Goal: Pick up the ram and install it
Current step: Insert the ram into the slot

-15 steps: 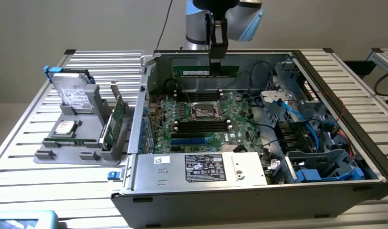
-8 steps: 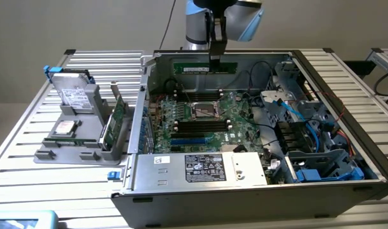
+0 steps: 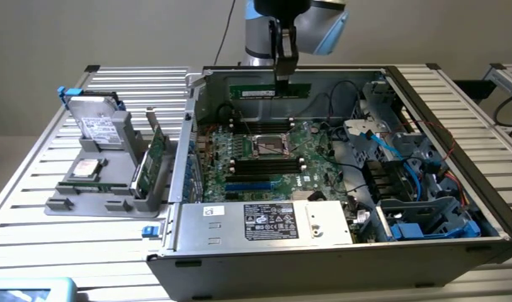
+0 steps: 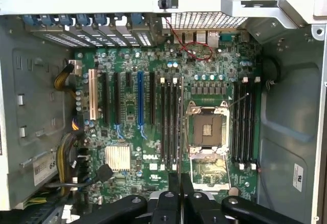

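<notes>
The slatted metal desk [image 3: 96, 245] carries an open computer case [image 3: 323, 267] lying on its side. Inside the case the green motherboard [image 3: 264, 157] faces up, its bare CPU socket [image 4: 208, 129] sitting between two banks of black memory slots [image 4: 171, 121]. Just beside the case, on the exterior view's left, a gray holder [image 3: 113, 204] keeps a hard drive and an upright card. Over the case's far side, the tool [image 3: 282, 83] is pinched narrow on the ram [image 3: 256, 92], which hangs level, clear of the motherboard.
</notes>
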`<state>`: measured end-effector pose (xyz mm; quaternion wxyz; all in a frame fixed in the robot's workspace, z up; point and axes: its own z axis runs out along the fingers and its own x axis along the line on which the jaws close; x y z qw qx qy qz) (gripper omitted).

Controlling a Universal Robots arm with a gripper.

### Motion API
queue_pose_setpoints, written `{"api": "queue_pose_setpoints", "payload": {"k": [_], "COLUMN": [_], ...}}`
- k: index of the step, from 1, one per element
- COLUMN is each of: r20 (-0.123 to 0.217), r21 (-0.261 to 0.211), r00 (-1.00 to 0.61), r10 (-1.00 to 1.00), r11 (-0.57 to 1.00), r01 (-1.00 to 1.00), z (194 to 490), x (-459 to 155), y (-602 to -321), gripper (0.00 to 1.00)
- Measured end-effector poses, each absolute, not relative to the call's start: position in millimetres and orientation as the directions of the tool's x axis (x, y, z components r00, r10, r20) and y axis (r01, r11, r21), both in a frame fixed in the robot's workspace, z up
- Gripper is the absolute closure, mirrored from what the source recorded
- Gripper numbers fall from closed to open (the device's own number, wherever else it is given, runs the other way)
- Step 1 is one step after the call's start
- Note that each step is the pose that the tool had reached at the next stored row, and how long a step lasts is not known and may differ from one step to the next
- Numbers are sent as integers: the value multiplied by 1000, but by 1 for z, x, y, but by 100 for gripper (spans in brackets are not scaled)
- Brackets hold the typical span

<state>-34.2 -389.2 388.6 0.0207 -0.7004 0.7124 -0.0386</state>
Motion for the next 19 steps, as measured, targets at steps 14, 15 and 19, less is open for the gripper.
{"api": "queue_pose_setpoints", "payload": {"k": [14,15,19], "r20": [-9,-8,17], "r21": [-74,-73,-73], "r00": [-17,-17,-17], "r10": [-1000,-1000,-1000], "r11": [18,18,16], "r01": [-997,-997,-997], "z": [381,380,378], "x": [-33,-32,-31], "y": [-389,-389,-389], "gripper": [87,87,87]}}
